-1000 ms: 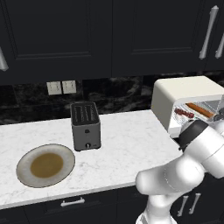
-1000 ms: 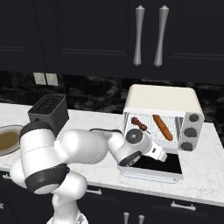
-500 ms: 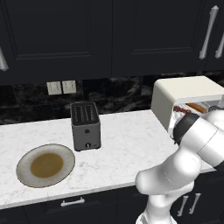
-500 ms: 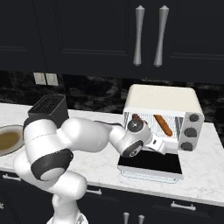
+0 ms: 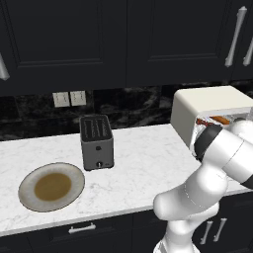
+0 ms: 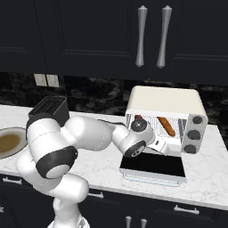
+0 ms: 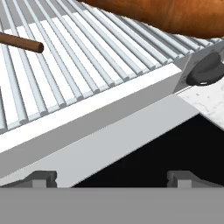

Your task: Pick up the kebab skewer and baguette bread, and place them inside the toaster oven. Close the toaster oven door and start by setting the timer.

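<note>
— Marble worktop [image 5: 138,168], dark cupboards behind: where is the food?
— Baguette [image 6: 166,127] and skewer [image 7: 19,42] lie on the wire rack [image 7: 87,57] inside the cream toaster oven [image 6: 167,100], its glass door [image 6: 153,165] folded flat.
— And the pincer [image 7: 111,178]?
— Fingers spread wide, empty, at the oven's mouth above the door. A plate [image 5: 51,186] and slot toaster [image 5: 97,142] stand well apart.

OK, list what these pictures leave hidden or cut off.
- Skewer: hand view shows just its stick end; the left edge cuts off the meat.
- Baguette: cut by the hand view's top edge.
- Toaster oven: left base view, the arm covers its opening.
- Oven door: right base view, handle not discernible.
</note>
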Robot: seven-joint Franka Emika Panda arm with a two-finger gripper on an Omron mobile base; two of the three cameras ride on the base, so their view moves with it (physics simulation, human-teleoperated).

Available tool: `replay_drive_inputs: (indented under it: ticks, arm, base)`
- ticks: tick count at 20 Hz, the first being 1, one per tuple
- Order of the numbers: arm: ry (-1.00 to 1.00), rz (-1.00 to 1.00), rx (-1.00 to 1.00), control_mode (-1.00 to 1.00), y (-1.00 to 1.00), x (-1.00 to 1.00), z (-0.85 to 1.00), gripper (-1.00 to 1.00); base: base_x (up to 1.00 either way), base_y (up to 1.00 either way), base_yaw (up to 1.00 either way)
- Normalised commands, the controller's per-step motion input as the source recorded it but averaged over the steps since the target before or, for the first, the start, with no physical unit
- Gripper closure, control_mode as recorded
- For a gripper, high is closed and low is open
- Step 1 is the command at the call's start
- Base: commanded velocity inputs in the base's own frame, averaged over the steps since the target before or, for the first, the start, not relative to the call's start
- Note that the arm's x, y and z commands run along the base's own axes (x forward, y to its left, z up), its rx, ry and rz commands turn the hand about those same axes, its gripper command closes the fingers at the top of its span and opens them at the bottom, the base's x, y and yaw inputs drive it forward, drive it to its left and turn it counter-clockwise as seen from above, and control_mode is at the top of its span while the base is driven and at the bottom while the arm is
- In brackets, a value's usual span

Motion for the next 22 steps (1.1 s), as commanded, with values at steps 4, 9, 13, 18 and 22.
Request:
replay_drive_inputs:
  ticks: [4, 9, 13, 18, 22]
  arm:
    - [0.00, -0.05, 0.00, -1.00, 0.05, 0.59, 0.00, -1.00]
    - [0.00, -0.06, 0.00, -1.00, 0.01, 0.24, 0.00, -1.00]
    - [0.00, -0.04, 0.00, -1.00, 0.00, -0.13, -0.10, -1.00]
    - [0.00, -0.01, 0.00, -1.00, -0.07, -0.53, -0.02, -1.00]
    - [0.00, 0.03, 0.01, -1.00, -0.14, -0.92, 0.35, -1.00]
  base:
    - [0.00, 0.00, 0.00]
    - [0.00, 0.00, 0.00]
    - [0.00, 0.00, 0.00]
    - [0.00, 0.00, 0.00]
    - [0.00, 0.00, 0.00]
